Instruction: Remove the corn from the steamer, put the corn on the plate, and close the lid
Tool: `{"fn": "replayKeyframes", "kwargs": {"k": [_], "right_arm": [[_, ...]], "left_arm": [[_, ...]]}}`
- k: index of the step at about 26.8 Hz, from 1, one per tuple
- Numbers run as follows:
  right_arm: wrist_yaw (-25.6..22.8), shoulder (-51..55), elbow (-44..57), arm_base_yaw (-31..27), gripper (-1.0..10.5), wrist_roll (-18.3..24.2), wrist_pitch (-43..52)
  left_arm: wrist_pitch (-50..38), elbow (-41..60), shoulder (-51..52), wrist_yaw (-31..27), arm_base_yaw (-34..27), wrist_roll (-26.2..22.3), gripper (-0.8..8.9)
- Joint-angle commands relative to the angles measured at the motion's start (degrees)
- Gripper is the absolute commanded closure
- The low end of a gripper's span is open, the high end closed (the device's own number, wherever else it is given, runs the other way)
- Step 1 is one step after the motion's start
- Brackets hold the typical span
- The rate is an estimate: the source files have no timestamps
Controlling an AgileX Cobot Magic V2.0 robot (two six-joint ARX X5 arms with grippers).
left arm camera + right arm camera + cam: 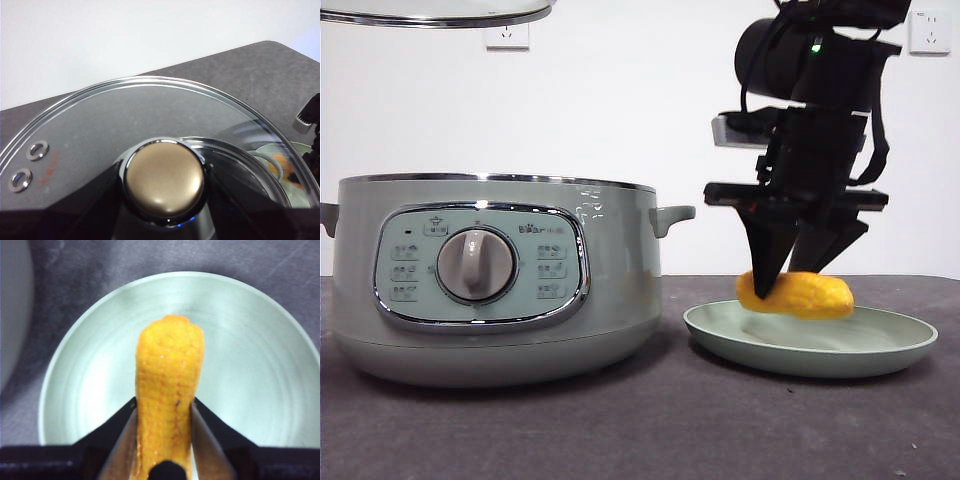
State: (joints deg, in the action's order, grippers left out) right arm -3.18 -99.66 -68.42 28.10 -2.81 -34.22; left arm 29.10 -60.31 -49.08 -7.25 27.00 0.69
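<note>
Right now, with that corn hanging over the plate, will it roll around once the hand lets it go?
Probably a little. The corn is rounded and tapered, so it may rock or roll in a curve. The plate has a raised rim that should likely stop it. The right hand clamps it without denting it, so it seems stiff, and its ridged kernels likely give decent grip.

The steamer (490,280) stands left of the plate (810,345), the corn (798,295) just over the plate, the lid (435,12) above the steamer.
</note>
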Motion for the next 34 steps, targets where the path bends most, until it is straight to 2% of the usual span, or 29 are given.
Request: {"fn": "replayKeyframes", "kwargs": {"k": [1, 2, 6, 10, 15, 24, 34], "right_arm": [[-0.2, -3.2, 0.6, -0.1, 9.6, -0.5, 0.5], [-0.2, -4.2, 0.6, -0.3, 9.6, -0.5, 0.6], [-0.2, -4.6, 0.6, -0.3, 6.8, -0.8, 0.9], [-0.3, -4.3, 0.6, -0.4, 5.2, -0.8, 0.7], [-0.4, -2.7, 0.6, -0.4, 5.2, -0.8, 0.6], [-0.2, 8.2, 0.6, -0.8, 5.4, -1.5, -1.4], [-0.3, 20.7, 0.6, -2.6, 5.4, -1.7, -3.8]], "left_arm": [[-2.8, -1.0, 0.5, 0.0, 0.0, 0.4, 8.22], [-2.8, -1.0, 0.5, 0.0, 0.0, 0.4, 8.22], [-2.7, -1.0, 0.5, 0.0, 0.0, 0.4, 8.22], [-2.8, -1.0, 0.5, 0.0, 0.0, 0.4, 8.22], [-3.2, -1.0, -0.2, 0.0, 0.0, 0.5, 8.23], [-5.4, -1.0, -6.1, 0.4, 0.0, 0.8, 8.23], [-8.3, -1.0, -17.7, 5.9, 0.1, 1.2, 8.22]]}}
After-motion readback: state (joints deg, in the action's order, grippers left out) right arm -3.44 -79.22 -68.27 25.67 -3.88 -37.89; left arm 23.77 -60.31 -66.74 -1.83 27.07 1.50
